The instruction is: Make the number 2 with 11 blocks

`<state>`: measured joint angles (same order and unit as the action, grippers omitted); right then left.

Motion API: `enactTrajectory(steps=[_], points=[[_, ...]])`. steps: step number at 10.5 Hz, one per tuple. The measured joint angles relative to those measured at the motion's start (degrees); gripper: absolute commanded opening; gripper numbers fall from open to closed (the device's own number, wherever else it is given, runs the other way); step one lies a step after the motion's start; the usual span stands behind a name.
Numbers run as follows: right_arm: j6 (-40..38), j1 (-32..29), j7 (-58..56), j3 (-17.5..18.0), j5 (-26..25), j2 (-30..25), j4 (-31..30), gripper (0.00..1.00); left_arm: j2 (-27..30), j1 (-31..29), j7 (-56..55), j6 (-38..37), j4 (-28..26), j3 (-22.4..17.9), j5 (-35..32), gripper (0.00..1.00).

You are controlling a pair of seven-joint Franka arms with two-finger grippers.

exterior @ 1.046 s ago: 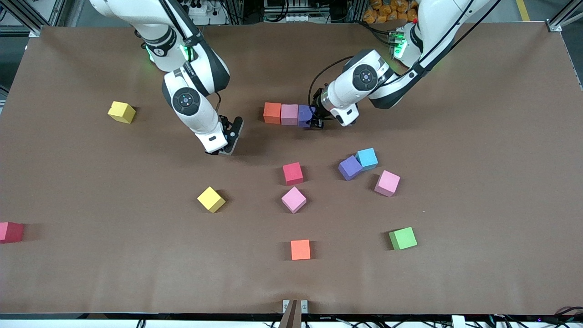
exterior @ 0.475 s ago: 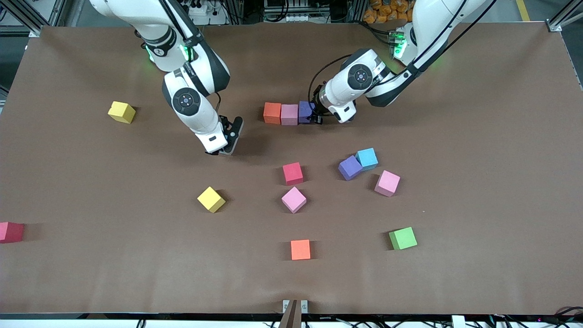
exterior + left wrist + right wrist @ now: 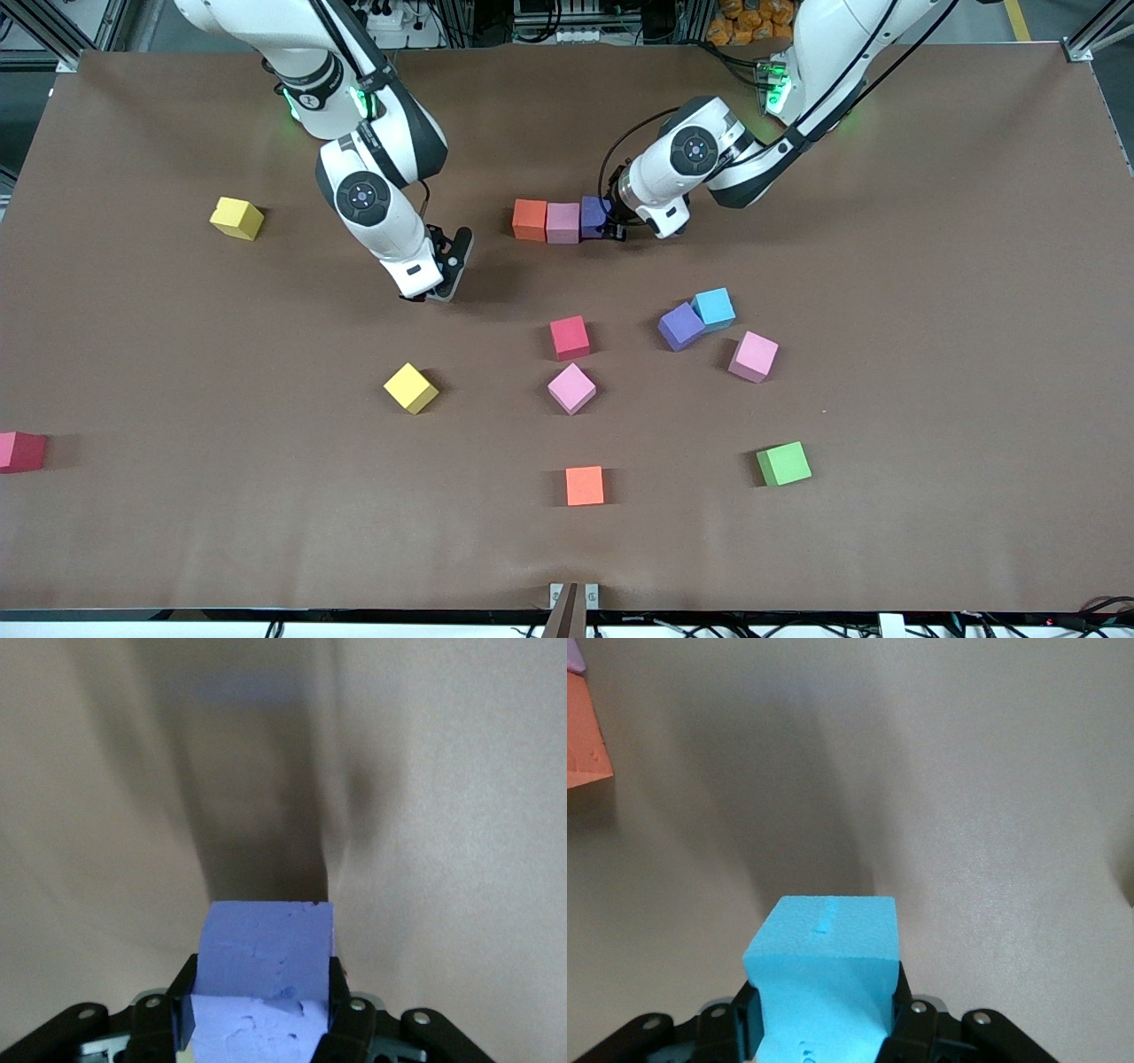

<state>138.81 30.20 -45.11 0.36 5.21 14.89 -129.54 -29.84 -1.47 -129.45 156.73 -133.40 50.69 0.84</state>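
- Frame's left third: spare yellow block (image 3: 236, 218), well clear.
- Left of centre: right gripper (image 3: 440, 276) clamped a light blue block (image 3: 821, 988), waiting.
- Upper centre: row of orange block (image 3: 530, 219) then pink block (image 3: 563, 222); left gripper (image 3: 609, 225) gripped the purple block (image 3: 594, 217) against the pink block, closing the 2's top row.
- Lower centre to right: loose blocks (image 3: 681, 325), unobstructing.

The tabletop (image 3: 930, 266) is covered with a matte brown sheet showing slight creases. Aluminium frame profiles (image 3: 1085, 40) stand at its corners. A small metal bracket (image 3: 573, 595) is mounted at the middle of the edge nearest the front camera. Black cables (image 3: 1019, 625) run below that edge. Orange objects (image 3: 753, 22) are piled past the edge at the arm bases.
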Motion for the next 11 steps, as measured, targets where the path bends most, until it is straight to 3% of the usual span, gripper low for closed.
enactTrajectory(steps=[11], points=[[0.1, 0.0, 0.0, 0.0, 0.0, 0.3, 0.0, 0.00, -0.8, 4.5, 0.0, 3.5, 0.0, -4.3, 0.0, 0.00]])
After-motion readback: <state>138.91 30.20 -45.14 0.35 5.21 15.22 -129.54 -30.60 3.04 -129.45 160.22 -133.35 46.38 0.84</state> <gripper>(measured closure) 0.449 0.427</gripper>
